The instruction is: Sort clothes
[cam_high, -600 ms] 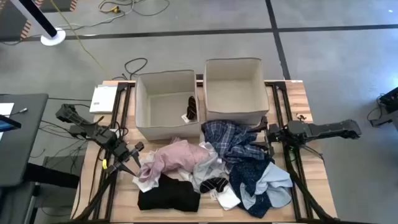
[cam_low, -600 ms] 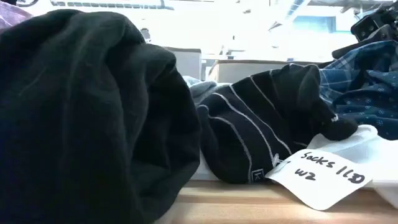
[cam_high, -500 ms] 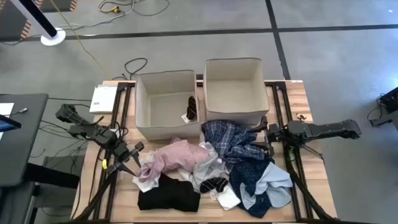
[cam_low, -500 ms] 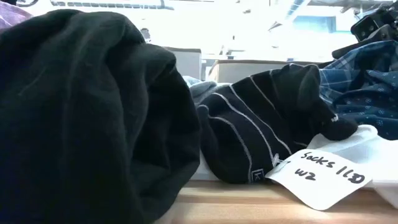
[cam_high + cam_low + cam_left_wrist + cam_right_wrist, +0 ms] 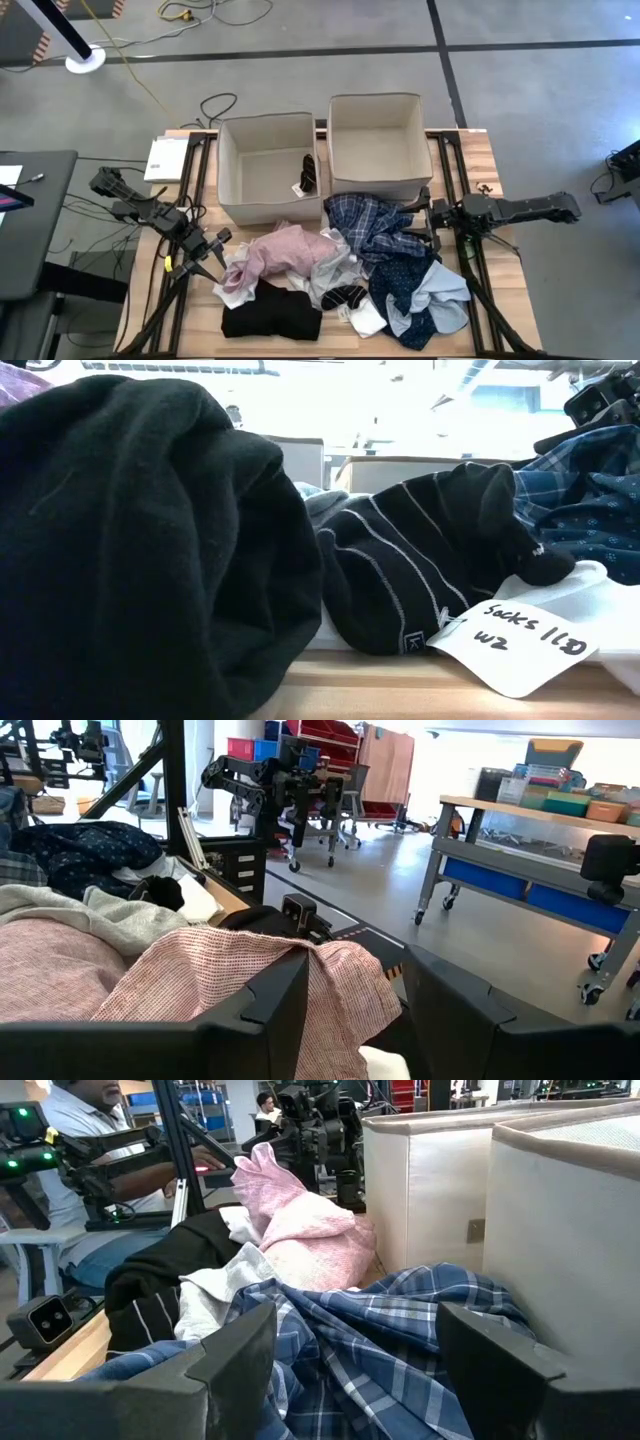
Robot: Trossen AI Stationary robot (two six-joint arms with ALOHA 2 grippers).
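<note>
We are seeing two beige fabric boxes standing side by side at the table's (image 5: 487, 150) far edge, the left box (image 5: 232, 185) and the right box (image 5: 412, 135). A white paper tag (image 5: 520, 645) reading "Socks" is lying on the wood. A seated person (image 5: 85, 1175) is showing beyond the table.

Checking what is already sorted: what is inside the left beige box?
One dark striped item with a white tag lies in the left beige box, by its right wall. The near wall hides the floor strip right behind it.
</note>
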